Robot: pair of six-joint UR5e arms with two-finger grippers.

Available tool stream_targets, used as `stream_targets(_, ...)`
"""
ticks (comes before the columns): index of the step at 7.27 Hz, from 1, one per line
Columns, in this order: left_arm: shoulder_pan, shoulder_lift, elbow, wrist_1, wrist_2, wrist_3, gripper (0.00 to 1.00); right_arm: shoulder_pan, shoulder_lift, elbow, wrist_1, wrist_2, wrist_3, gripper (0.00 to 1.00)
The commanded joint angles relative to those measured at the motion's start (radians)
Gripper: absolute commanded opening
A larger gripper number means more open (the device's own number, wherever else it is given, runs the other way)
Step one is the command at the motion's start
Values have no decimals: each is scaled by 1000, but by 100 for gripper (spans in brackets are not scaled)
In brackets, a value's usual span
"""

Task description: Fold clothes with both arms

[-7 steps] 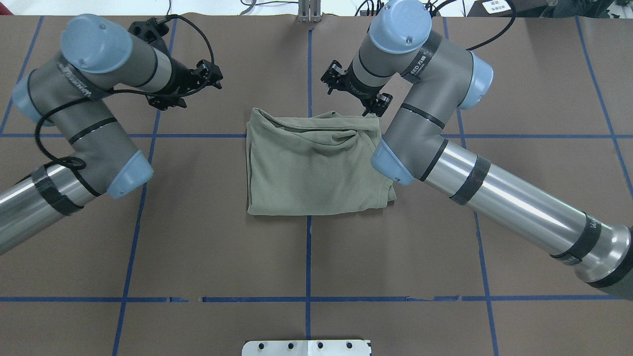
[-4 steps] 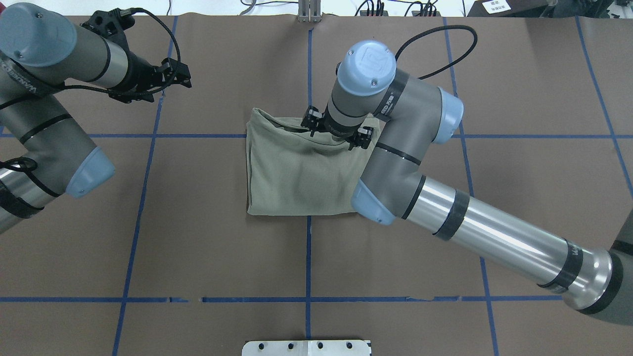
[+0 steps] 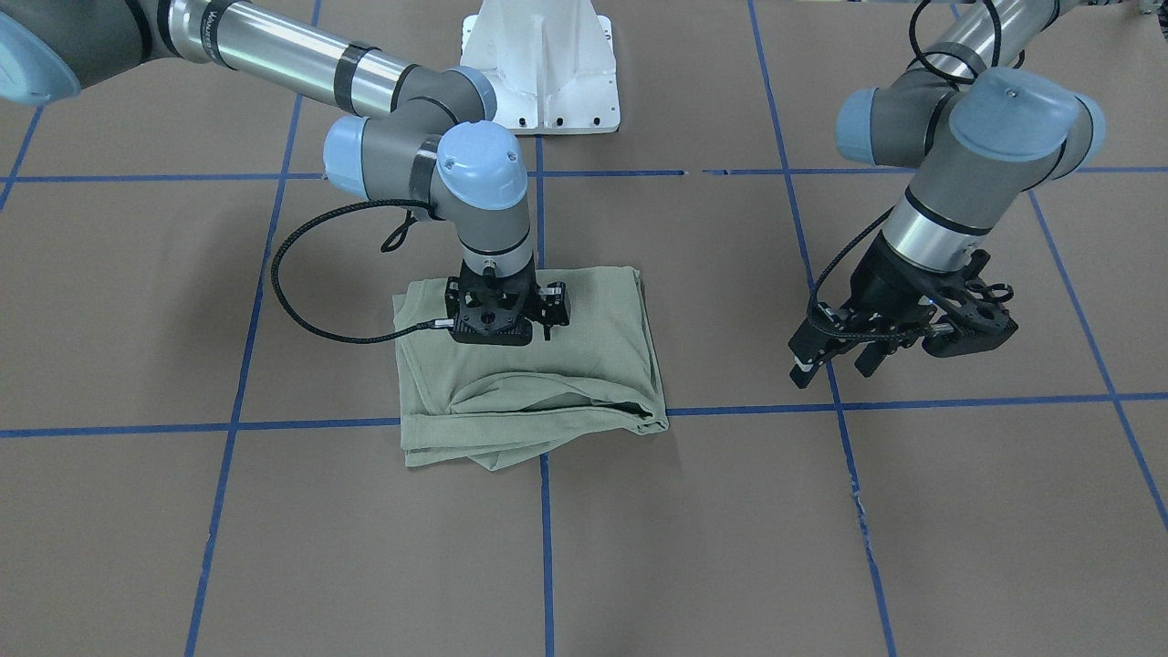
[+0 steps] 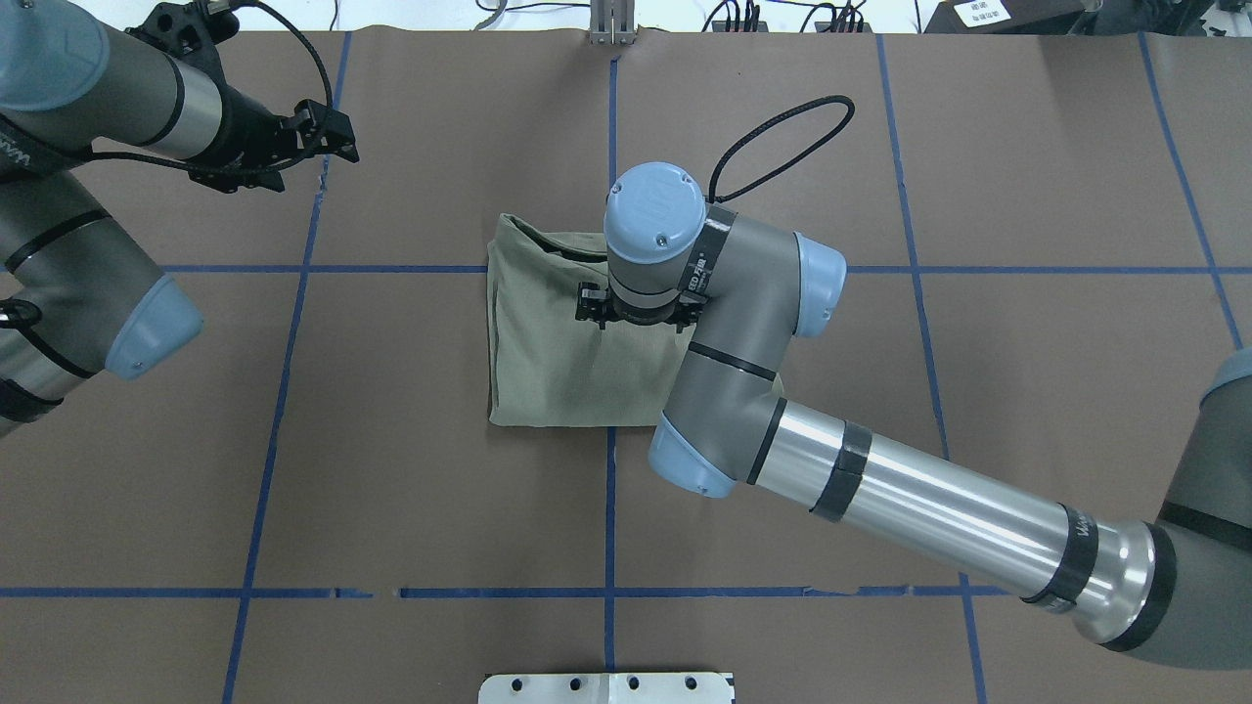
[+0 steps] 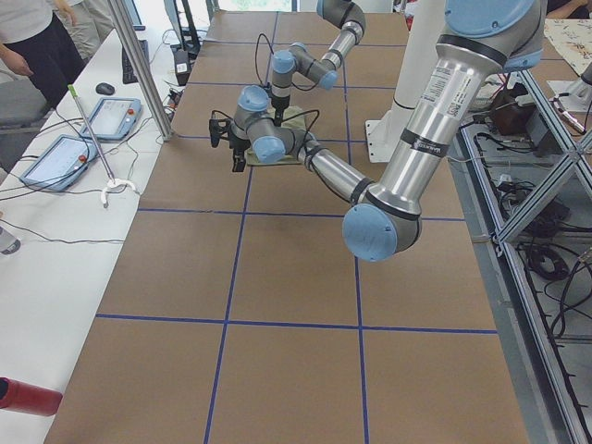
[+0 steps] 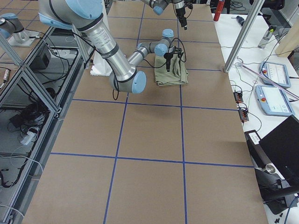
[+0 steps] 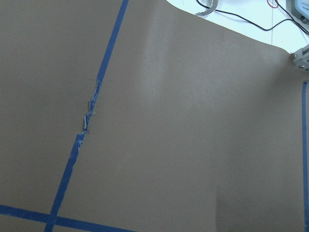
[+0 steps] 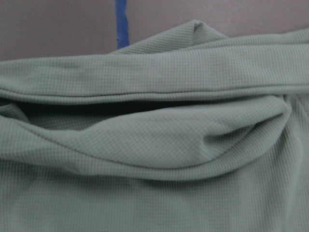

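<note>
At the near edge of the desk [image 4: 391, 469], noted white pedestal base [image 4: 606, 687], unchanged. Just beyond, found right arm [image 4: 910, 499] reaching in low from the right, elbow now over the near right corner of the shirt [image 4: 548, 362] and hiding it. Recorded shirt folded into a rough rectangle at mid-desk, across the centre blue tape line [image 4: 609, 508], left outline as a second ago. Found right gripper [image 3: 507, 318] moved from the shirt's far right corner to its middle, pointing straight down, low upon the cloth; jaws released. Noted black cable [image 3: 301, 310] looping out at the shirt's right side. Farther off, found left gripper [image 3: 835, 363] withdrawn further left, well apart from the shirt, above bare desk, jaws released, holding nothing.
</note>
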Motion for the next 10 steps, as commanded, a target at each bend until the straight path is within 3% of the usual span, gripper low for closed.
stream_targets(1,-2,4,-1,-1,0,-1,100,32,118,-171,20,-11,-56,100)
stream_targets(5,-24,4,-4,1,-2,0,100,95,193,-387,201,-11,-114,100)
stream_targets(9,-53,4,-4,1,-26,35,100,178,233,-389,202,-3,-197,100)
stream_targets(10,-91,38,-7,1,-60,169,100,251,183,-316,161,98,-262,100)
